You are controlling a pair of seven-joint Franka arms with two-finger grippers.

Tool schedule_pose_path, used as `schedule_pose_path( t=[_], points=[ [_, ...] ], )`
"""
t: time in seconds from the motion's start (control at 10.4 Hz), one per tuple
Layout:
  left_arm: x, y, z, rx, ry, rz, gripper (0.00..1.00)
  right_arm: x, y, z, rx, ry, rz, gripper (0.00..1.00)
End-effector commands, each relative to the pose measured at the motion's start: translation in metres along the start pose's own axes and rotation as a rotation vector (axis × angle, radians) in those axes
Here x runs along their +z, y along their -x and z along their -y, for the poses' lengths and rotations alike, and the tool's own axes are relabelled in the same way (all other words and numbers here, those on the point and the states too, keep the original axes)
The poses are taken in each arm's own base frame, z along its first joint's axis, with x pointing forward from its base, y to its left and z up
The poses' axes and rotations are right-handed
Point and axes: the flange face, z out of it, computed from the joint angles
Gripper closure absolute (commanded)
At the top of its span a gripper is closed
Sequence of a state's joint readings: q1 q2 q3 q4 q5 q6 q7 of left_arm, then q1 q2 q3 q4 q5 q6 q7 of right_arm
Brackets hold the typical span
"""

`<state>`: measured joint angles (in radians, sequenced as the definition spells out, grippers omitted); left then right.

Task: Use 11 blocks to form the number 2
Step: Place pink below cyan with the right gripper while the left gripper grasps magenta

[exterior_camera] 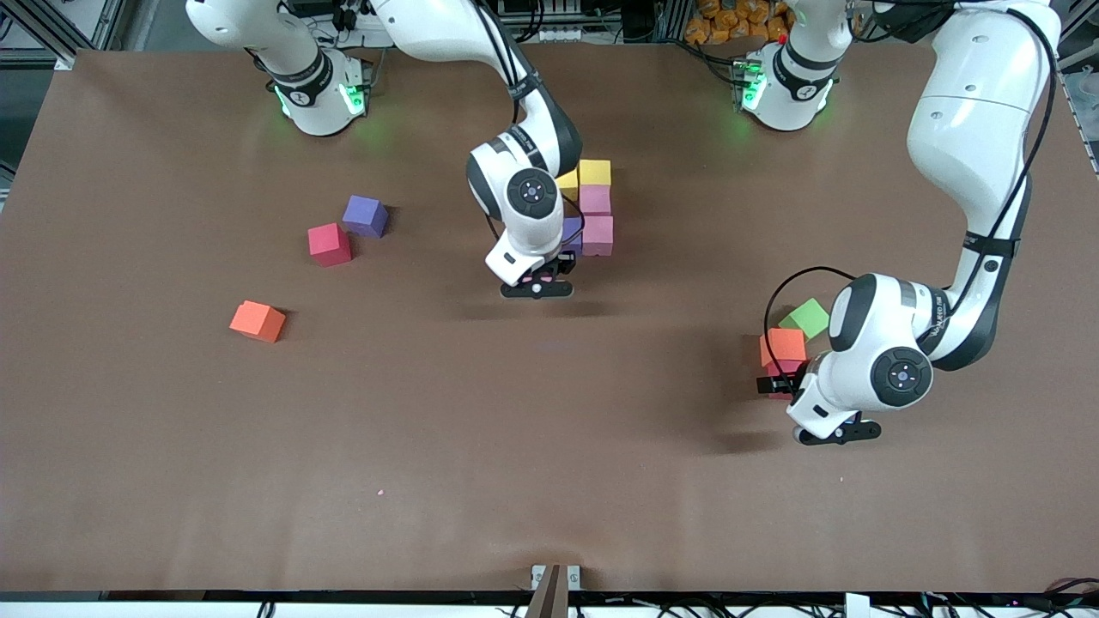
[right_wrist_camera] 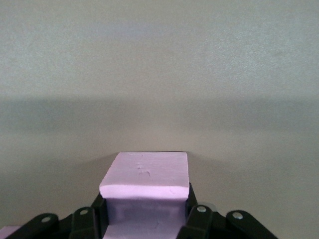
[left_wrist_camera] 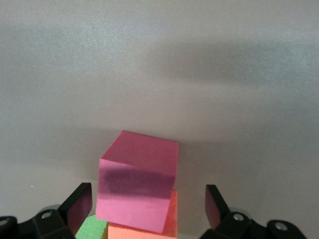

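Note:
My right gripper (exterior_camera: 543, 276) (right_wrist_camera: 144, 215) is shut on a pale pink block (right_wrist_camera: 144, 174) and hangs low over the table, beside the partly built number 2. That figure shows two yellow blocks (exterior_camera: 594, 172), two pink blocks (exterior_camera: 598, 233) and a bluish-purple one (exterior_camera: 572, 232), partly hidden by the right wrist. My left gripper (exterior_camera: 783, 378) (left_wrist_camera: 148, 204) is open, with its fingers (left_wrist_camera: 79, 205) on either side of a deep pink block (left_wrist_camera: 138, 184) without touching it. This block sits tilted against an orange block (exterior_camera: 783, 345) (left_wrist_camera: 149, 233).
A green cube (exterior_camera: 805, 318) (left_wrist_camera: 92, 229) lies beside the orange block. Toward the right arm's end of the table lie a loose purple block (exterior_camera: 365, 215), a red block (exterior_camera: 329, 244) and another orange block (exterior_camera: 257, 321).

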<state>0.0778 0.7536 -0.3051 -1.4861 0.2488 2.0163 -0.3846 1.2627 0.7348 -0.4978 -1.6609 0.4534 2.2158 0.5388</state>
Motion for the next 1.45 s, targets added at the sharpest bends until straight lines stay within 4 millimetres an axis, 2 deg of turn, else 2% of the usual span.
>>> schedule_pose_path(
  t=[0.0, 0.58, 0.67, 0.96, 1.25, 1.35],
  points=[
    [0.004, -0.005, 0.003, 0.036, -0.028, -0.013, 0.00, 0.016, 0.013, -0.002, -0.024, 0.041, 0.004, 0.40],
    [0.023, -0.006, 0.007, 0.081, -0.023, 0.007, 0.02, 0.012, 0.009, -0.001, -0.058, 0.028, 0.000, 0.40],
    [0.024, -0.006, 0.007, 0.087, -0.023, 0.008, 0.11, 0.012, 0.010, -0.001, -0.065, 0.026, 0.001, 0.39],
    [0.027, -0.007, 0.012, 0.078, -0.015, 0.017, 0.25, 0.011, 0.010, -0.002, -0.111, 0.025, 0.013, 0.39],
    [0.026, -0.008, 0.010, 0.066, -0.005, 0.016, 0.50, 0.010, 0.007, -0.008, -0.136, 0.018, 0.023, 0.37],
    [0.026, -0.007, 0.010, 0.063, -0.004, 0.018, 0.51, 0.010, 0.008, -0.008, -0.127, 0.005, 0.038, 0.37]
  ],
)
